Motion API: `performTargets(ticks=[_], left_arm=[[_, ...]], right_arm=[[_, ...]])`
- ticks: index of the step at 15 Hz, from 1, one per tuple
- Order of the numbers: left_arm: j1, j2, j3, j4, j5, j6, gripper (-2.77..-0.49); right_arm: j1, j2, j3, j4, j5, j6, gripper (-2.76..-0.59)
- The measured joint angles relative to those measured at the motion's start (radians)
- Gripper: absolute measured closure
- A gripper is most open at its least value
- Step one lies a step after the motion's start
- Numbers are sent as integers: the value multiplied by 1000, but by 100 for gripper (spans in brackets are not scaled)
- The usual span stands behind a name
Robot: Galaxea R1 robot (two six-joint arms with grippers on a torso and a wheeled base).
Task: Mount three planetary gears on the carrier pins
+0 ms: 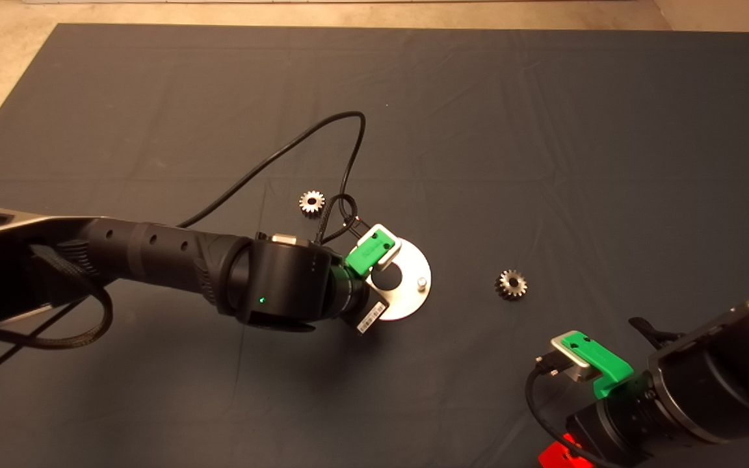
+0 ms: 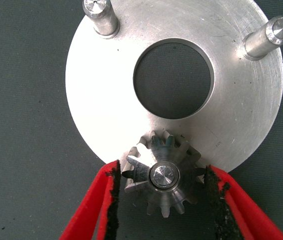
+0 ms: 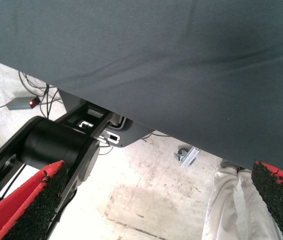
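Gear [image 2: 164,175] sits threaded on one carrier pin [image 2: 163,176]; left gripper [image 2: 161,200], once its fingers are spread clear, should lift straight up without snagging teeth.

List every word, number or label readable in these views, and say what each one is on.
No text can be read.
White sticker on the left arm's wrist: print too small to read.
Disc, carrier pins and seated gear: no readable markings.
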Motion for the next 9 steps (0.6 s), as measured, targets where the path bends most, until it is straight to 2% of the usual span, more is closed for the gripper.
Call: performTargets(ticks=[2, 4, 6, 9], left_arm=[[0, -1, 0, 0, -5, -3, -120], [0, -2, 0, 0, -18, -6, -133], [0, -10, 6, 0, -19, -26, -148], [-7, -38, 58, -1, -15, -37, -164]], right_arm=[[0, 0, 0, 0, 0, 0, -275], [0, -2, 0, 0, 0, 0, -275], [0, -11, 0, 0, 1, -3, -275], [0, -18, 0, 0, 0, -14, -275]])
